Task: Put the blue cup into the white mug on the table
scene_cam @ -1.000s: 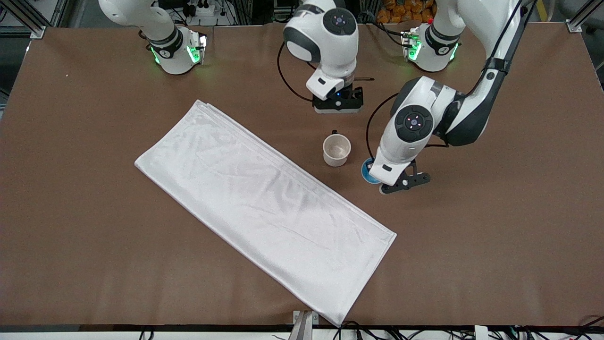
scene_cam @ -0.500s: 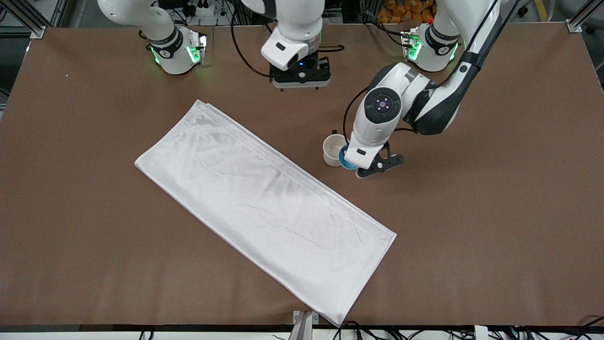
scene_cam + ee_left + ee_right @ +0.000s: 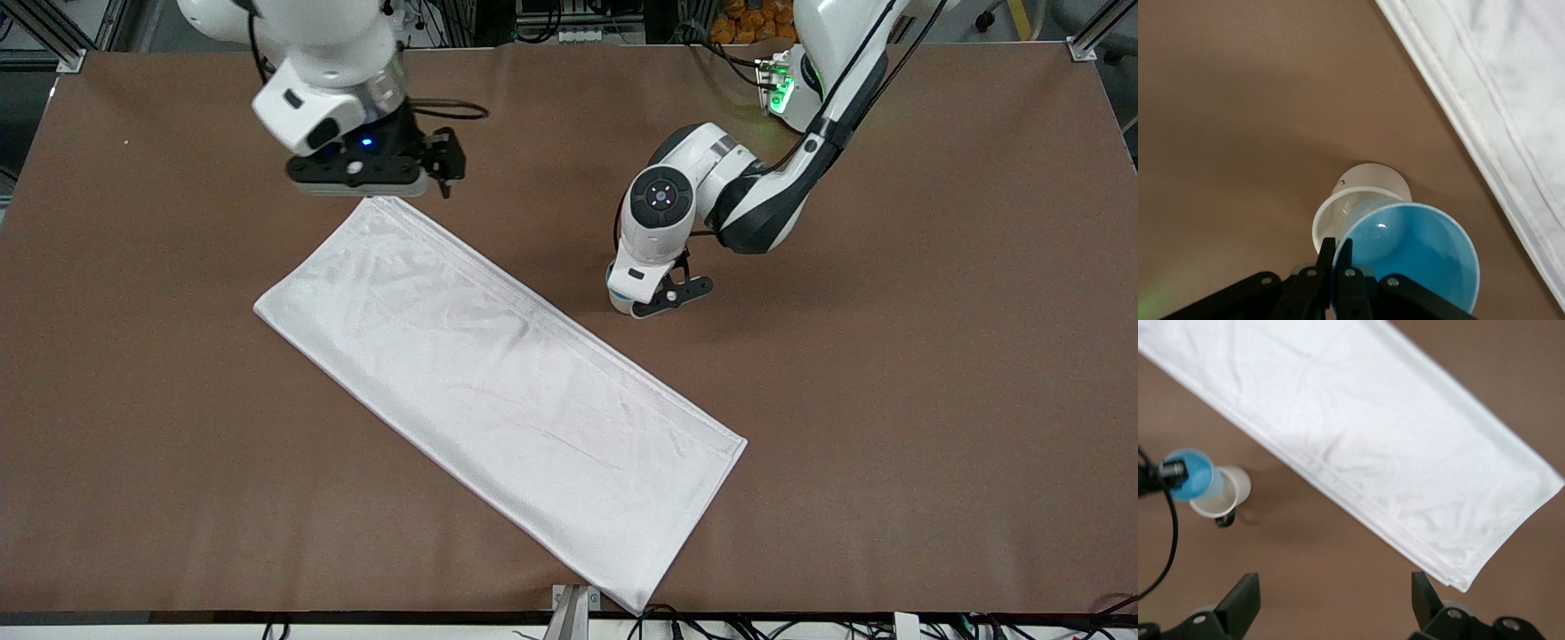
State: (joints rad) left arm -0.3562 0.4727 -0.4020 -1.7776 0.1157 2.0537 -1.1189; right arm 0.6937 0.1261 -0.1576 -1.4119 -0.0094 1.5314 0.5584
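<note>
My left gripper [image 3: 649, 300] is shut on the rim of the blue cup [image 3: 1418, 257] and holds it tilted just over the mouth of the white mug [image 3: 1350, 208]. In the left wrist view its fingers [image 3: 1337, 250] pinch the cup's wall. In the front view the left hand hides most of both; only a strip of the mug [image 3: 619, 303] shows. The right wrist view shows the blue cup [image 3: 1190, 475] overlapping the mug's rim [image 3: 1223, 495], with the dark handle below. My right gripper [image 3: 360, 178] is open and empty [image 3: 1335, 603], above the brown table [image 3: 889, 356] near the cloth's corner.
A large folded white cloth [image 3: 498, 382] lies slantwise across the middle of the table, its long edge close beside the mug. It also shows in the left wrist view [image 3: 1498, 100] and the right wrist view [image 3: 1365, 433].
My left gripper carried the blue cup from beside the mug to over its mouth. The right arm swung away from the mug toward its own end of the table.
</note>
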